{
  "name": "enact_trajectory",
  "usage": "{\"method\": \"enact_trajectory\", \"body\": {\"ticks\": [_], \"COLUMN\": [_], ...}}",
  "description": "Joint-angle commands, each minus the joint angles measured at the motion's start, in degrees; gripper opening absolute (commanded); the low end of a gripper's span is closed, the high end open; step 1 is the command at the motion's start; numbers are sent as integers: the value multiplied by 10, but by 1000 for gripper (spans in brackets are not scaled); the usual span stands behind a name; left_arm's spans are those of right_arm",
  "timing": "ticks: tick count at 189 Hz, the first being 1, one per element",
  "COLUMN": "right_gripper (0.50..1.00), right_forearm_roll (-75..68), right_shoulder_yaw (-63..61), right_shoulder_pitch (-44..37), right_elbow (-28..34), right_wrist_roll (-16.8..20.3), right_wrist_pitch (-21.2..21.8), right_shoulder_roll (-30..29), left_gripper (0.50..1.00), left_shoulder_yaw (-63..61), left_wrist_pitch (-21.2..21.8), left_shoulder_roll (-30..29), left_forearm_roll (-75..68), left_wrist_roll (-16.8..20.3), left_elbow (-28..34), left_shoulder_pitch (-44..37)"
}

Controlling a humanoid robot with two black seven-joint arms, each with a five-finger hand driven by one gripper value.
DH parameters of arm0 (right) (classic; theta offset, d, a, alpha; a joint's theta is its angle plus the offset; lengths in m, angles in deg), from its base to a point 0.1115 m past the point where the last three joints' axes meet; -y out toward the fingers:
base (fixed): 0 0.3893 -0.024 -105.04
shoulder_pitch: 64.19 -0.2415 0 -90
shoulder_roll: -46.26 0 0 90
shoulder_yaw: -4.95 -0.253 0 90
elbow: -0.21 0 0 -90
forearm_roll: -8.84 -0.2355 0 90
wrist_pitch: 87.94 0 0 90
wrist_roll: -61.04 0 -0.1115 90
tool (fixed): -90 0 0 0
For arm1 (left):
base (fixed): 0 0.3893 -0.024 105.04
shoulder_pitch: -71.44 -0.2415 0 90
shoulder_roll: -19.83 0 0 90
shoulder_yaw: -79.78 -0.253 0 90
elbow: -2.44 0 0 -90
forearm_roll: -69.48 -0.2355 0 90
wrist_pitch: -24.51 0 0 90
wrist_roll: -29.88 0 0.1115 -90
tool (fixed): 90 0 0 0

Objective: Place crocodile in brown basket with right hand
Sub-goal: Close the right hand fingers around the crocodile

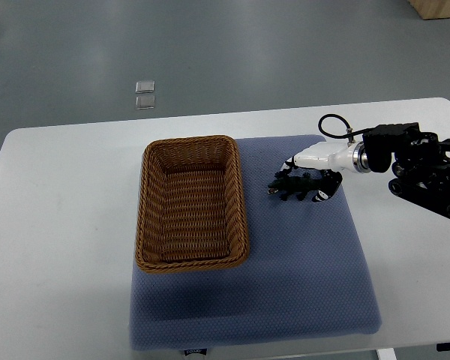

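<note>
Crocodile [289,187], dark green toy, not yet gripped, between open fingers of right hand [315,169], over blue mat [300,262], near right of brown basket [187,141], basket apart from toy, white table [60,225] beneath.

White robot hand [312,172] — black arm [424,171], cable [332,120]

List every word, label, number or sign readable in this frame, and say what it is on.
Small dark tag on the front edge of the blue mat: pale marks, too small to read.
Brown basket, crocodile, right hand, white table: no print visible.
No text in this frame is legible.
</note>
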Motion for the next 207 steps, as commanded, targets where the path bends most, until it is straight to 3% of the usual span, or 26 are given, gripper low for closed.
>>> {"method": "enact_trajectory", "body": {"ticks": [1,41,63,119,207], "right_gripper": [795,725,719,509,500], "right_forearm_roll": [3,10,14,20,17], "right_shoulder_yaw": [0,0,1,1,-6], "right_shoulder_pitch": [1,3,6,5,0], "right_elbow": [0,0,0,-1,-1], "right_wrist_roll": [0,0,0,0,-1], "right_wrist_pitch": [-1,-2,-8,-10,-8], "right_shoulder_roll": [0,-8,-10,-10,3], "left_gripper": [1000,1000,1000,1000,1000], "left_shoulder_yaw": [0,0,0,0,0], "left_wrist_pitch": [0,0,0,0,0], "left_shoulder_roll": [0,0,0,0,0], "left_forearm_roll": [0,0,0,0,0], "left_wrist_roll": [0,0,0,0,0], "left_elbow": [0,0,0,0,1], "left_shoulder_pitch": [0,0,0,0,0]}}
